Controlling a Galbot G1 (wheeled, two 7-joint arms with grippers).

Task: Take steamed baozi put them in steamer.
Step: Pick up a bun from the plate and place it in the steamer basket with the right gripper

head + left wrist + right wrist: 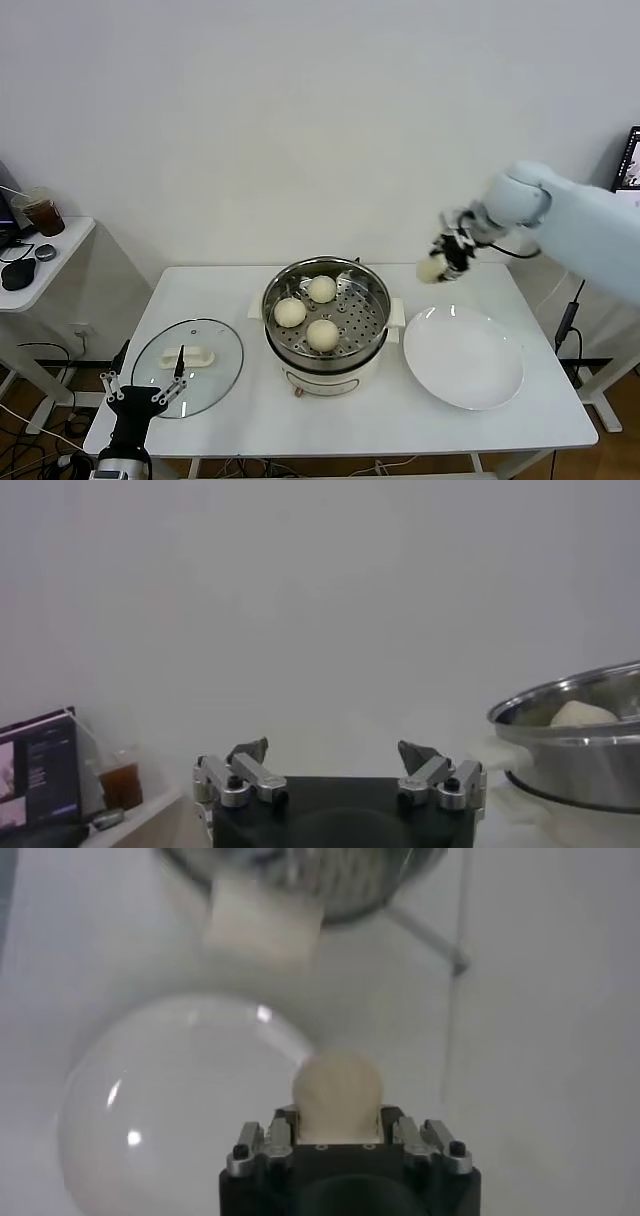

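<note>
We face a plain white wall (300, 110), evenly lit, with no window in sight. A white desk (330, 415) stands against it, on white legs. To our left sits a smaller white side table (55, 262), lower corner rounded, carrying a plastic cup of dark drink (40, 211), a black computer mouse (18, 273) and a small round grey object (45, 253). Black cables (30, 355) trail beneath it over a wood-toned floor (15, 425), and a wall socket (78, 330) shows low on the wall. At the far right edge we note part of a lit screen (631, 160), with another cable (570, 320) hanging below.
</note>
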